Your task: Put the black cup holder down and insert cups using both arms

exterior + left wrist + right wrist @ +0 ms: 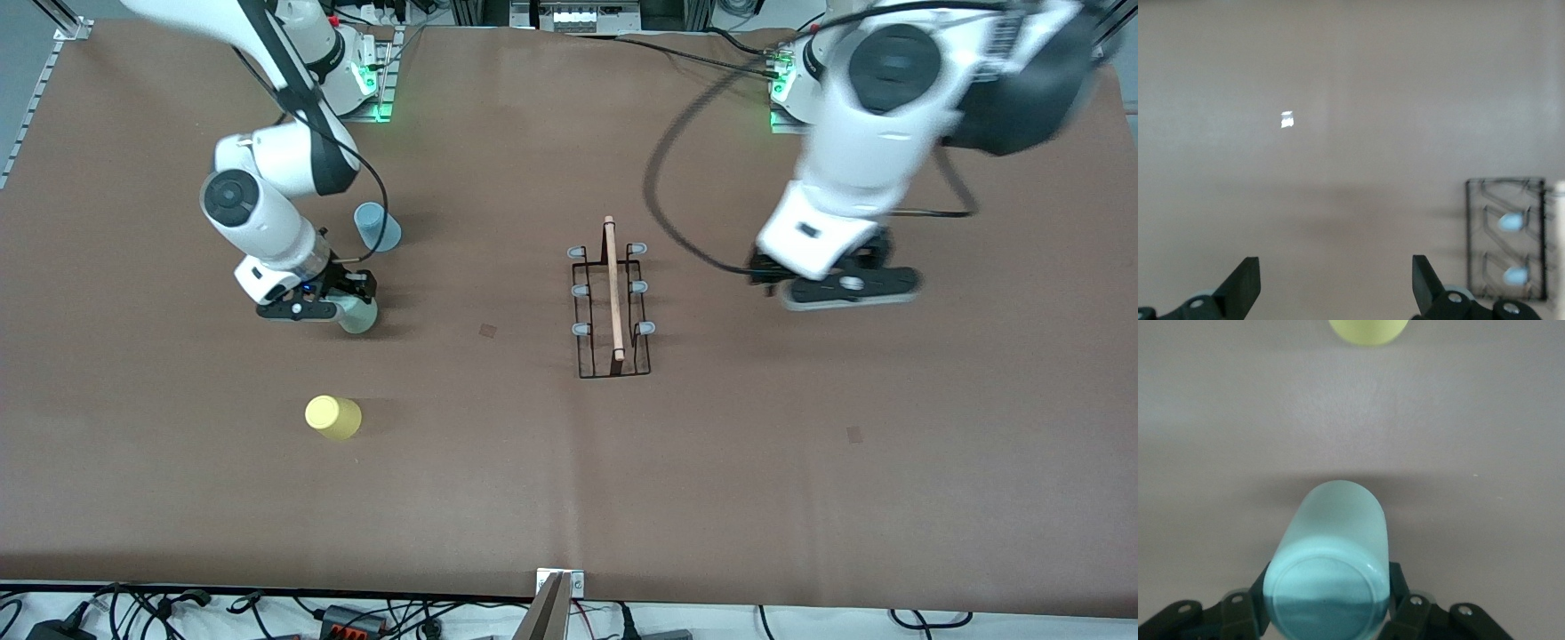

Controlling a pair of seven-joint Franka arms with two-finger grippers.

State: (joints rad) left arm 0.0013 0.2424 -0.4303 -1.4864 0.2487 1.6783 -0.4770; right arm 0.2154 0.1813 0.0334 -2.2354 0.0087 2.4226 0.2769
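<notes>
No readable labels. Black cup holder [612,307] mid-table, upright, rod running near-far. Right gripper [342,302] clamped on pale green cup [358,315], between light blue cup [377,226] and yellow cup [332,417]. Left gripper [1335,283] wide, empty, over bare table beside holder; its wrist view catches the rack's end.

Brown-covered table [533,462], evenly lit

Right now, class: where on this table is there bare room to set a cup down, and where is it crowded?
Bare: between black cup holder and yellow cup. Crowded: around right gripper, shut on pale green cup, beside light blue cup.
</notes>
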